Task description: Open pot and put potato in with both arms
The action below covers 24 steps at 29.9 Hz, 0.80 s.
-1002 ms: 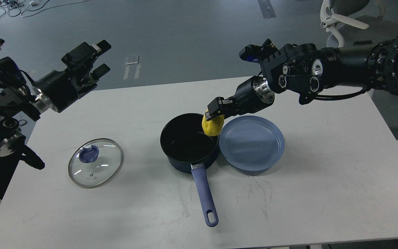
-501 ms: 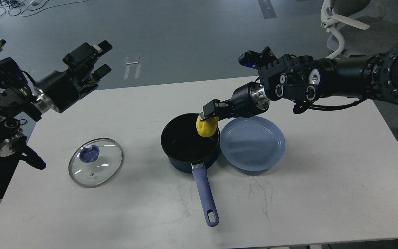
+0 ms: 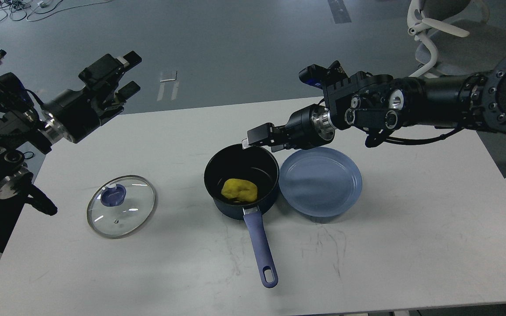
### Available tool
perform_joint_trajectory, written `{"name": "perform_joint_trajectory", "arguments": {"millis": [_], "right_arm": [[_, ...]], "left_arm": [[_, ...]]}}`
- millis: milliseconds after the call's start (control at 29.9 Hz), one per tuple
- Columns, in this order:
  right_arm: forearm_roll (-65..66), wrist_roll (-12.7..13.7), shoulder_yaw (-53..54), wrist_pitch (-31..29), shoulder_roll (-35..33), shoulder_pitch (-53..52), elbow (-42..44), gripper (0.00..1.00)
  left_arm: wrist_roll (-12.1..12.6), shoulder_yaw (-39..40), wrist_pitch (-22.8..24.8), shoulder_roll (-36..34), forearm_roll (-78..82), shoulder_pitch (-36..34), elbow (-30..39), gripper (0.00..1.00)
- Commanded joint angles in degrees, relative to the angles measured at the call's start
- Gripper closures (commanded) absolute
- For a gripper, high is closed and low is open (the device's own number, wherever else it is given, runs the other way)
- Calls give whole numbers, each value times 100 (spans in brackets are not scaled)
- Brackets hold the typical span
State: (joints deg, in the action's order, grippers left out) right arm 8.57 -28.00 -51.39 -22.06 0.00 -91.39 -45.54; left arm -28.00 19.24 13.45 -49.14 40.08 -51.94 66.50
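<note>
A dark blue pot point(image 3: 218, 169) with a blue handle stands open at the table's middle. A yellow potato point(image 3: 239, 190) lies inside it on the bottom. The glass lid point(image 3: 121, 206) with a blue knob lies flat on the table to the pot's left. My right gripper point(image 3: 255, 137) hovers just above the pot's far rim, open and empty. My left gripper point(image 3: 128, 72) is open and empty, raised beyond the table's far left edge, well away from the lid.
An empty blue plate point(image 3: 320, 181) sits right beside the pot on its right. The white table point(image 3: 411, 245) has scuff marks near the front. A white chair point(image 3: 428, 26) stands on the floor behind the right arm.
My right gripper moved left over the pot and opened. The potato dropped from it to the pot's bottom. The left arm has not moved.
</note>
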Motion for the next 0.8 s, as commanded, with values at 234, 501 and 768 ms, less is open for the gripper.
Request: {"name": "perform_joint_trajectory", "arguments": {"millis": [234, 501, 768], "right_arm": [[-92, 0, 2646, 166, -1385, 1023, 98, 2], [-92, 0, 5681, 264, -2346, 3107, 133, 1], [-136, 0, 7501, 211, -2391, 4699, 80, 1]], "left_arm": [[0, -8, -9, 45, -736, 87, -137, 2], [0, 0, -62, 431, -1863, 386, -550, 2], [0, 9, 18, 906, -2092, 870, -867, 2]]}}
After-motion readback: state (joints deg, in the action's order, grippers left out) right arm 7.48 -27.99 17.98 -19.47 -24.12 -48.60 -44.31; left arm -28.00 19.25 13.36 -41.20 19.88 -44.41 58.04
